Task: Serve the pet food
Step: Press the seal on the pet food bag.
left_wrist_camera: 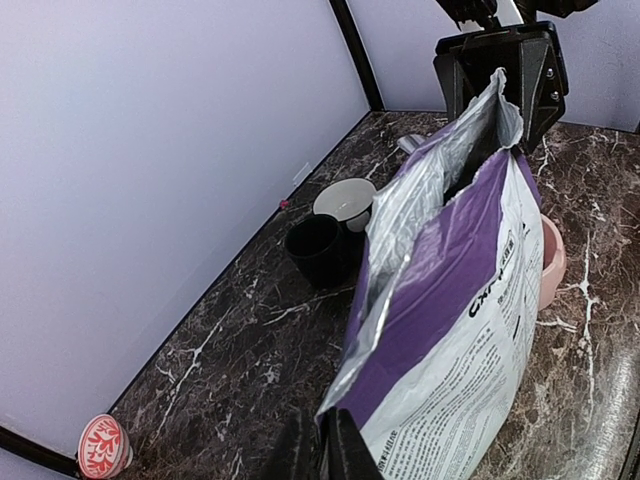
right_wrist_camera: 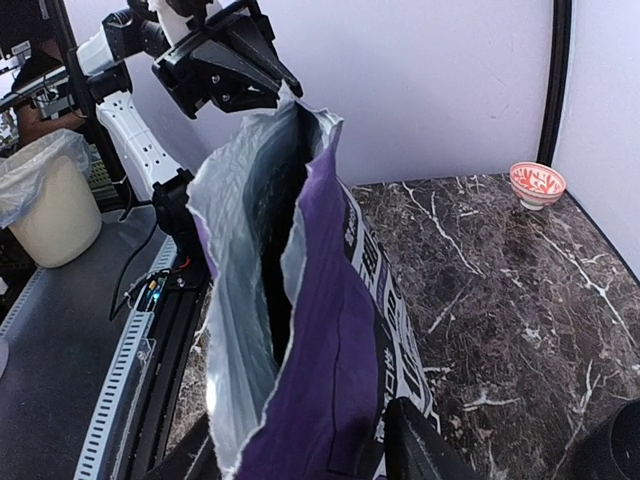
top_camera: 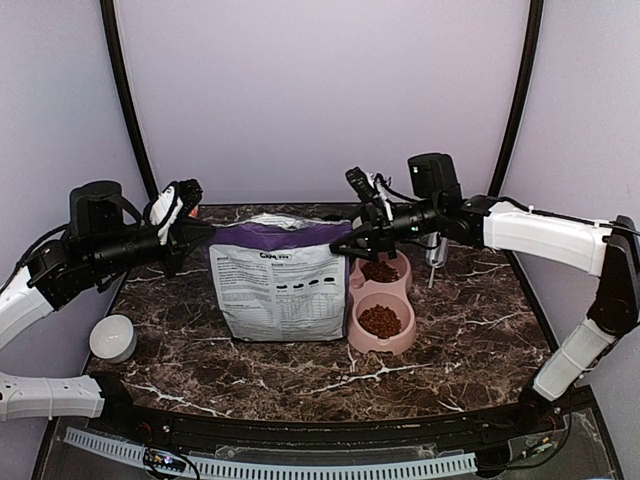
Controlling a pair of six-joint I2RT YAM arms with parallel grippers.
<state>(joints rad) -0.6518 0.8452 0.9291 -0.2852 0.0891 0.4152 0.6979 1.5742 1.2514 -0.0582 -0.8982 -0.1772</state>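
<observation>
From above, the bag point(top_camera: 280, 290) stands upright mid-table. The left gripper point(top_camera: 196, 228) is pinched shut on its top left corner and the right gripper point(top_camera: 348, 240) is half open and closing at its top right corner. The pet food point(top_camera: 380, 320) lies in both cups of the pink bowl point(top_camera: 405, 338), just right of the bag, so serving looks done and the step is likely to stand the bag steady. In the left wrist view the jaws clamp the foil edge, and a black cup point(left_wrist_camera: 318, 250) sits close on the far side, so any lean should go away from it. In the right wrist view the mouth gapes, too dark inside to read. Releasing one corner at a time, with the bag square on its base, should avoid a spill.
</observation>
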